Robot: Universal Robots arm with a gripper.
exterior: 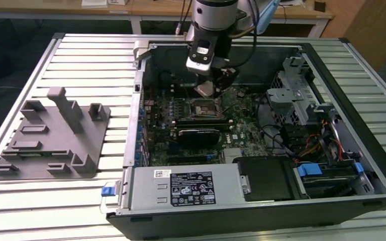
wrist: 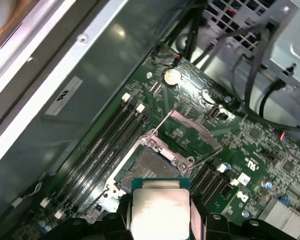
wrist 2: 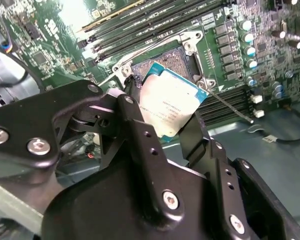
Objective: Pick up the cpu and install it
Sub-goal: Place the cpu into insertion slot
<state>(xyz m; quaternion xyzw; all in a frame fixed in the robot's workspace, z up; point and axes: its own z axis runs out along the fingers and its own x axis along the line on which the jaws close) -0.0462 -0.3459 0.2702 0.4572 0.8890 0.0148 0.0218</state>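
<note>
Gripper (wrist 2: 162, 109) jaws clamp the cpu (wrist 2: 172, 102) by opposite edges, held above the open socket (wrist: 151, 169) at the middle of the board (exterior: 247, 125). Carry-to-socket step, I judge. Seating calls for squared corners and a gentle descent.

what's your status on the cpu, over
Gripper shut on cpu. Cpu held above the socket, not seated. Metal frame swung open, nothing seen between.

Nothing can be read; illegible print is carried by the cpu (wrist 2: 171, 106), a black label (exterior: 193, 189) on the power supply (exterior: 147, 195), and a white sticker (wrist: 64, 95) on the case wall (wrist: 97, 112)
</note>
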